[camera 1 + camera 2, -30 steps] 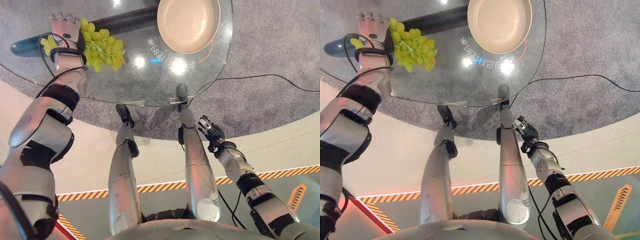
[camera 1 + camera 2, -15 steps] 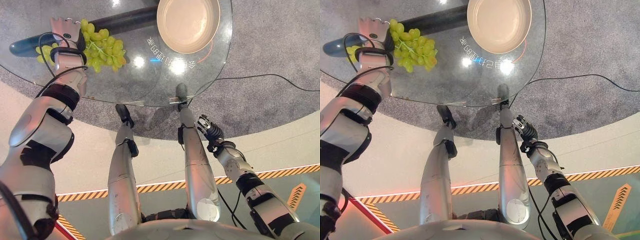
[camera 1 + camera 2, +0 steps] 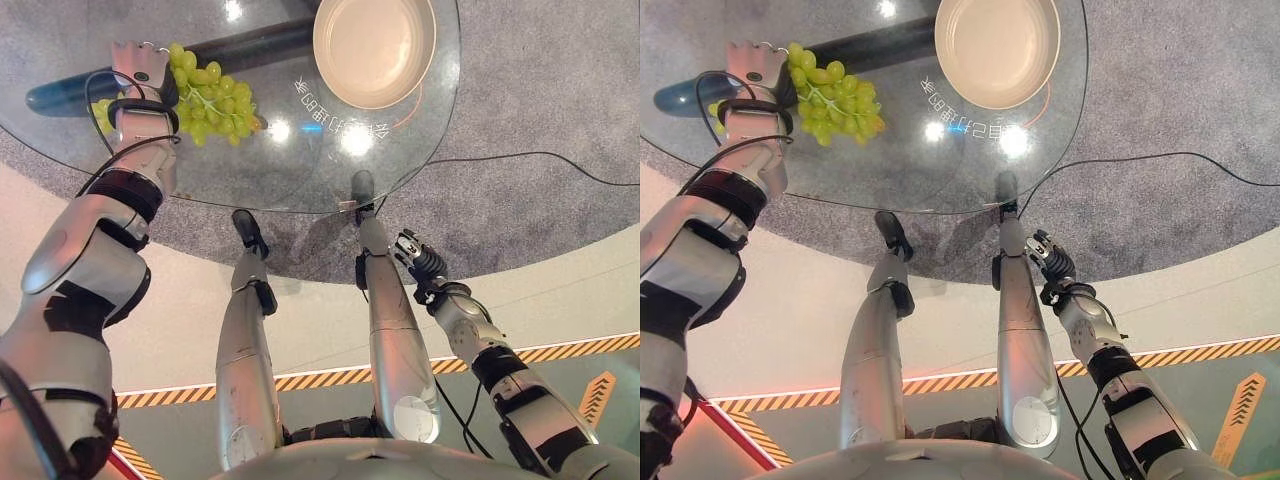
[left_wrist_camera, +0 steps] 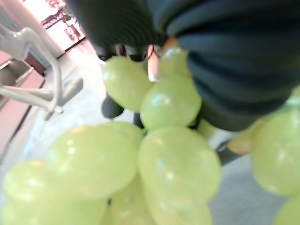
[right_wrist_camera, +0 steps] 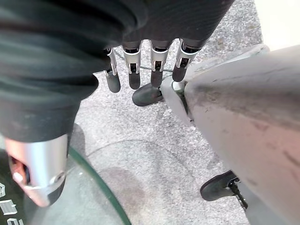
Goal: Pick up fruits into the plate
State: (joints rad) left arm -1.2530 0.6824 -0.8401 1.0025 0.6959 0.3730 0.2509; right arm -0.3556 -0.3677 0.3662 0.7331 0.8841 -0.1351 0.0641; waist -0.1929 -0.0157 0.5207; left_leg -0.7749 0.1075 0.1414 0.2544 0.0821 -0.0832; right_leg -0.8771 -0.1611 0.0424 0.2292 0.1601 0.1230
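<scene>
A bunch of green grapes (image 3: 213, 100) is at the far left of the round glass table (image 3: 330, 150). My left hand (image 3: 140, 72) is over the bunch's left side, fingers curled round it, and a few grapes (image 3: 102, 112) stick out beyond the wrist. In the left wrist view the grapes (image 4: 173, 164) press right up against the hand's dark cover. The beige plate (image 3: 375, 45) sits empty at the table's far right, about a hand's length from the grapes. My right hand (image 3: 420, 262) hangs below the table's near edge with relaxed fingers (image 5: 134, 70), holding nothing.
A dark table base (image 3: 240, 48) shows through the glass between the grapes and the plate. Grey carpet (image 3: 560, 90) surrounds the table, and a yellow-black striped line (image 3: 570, 347) runs across the near floor.
My left hand and the grapes have shifted slightly right, toward the plate. The right hand has stayed where it was.
</scene>
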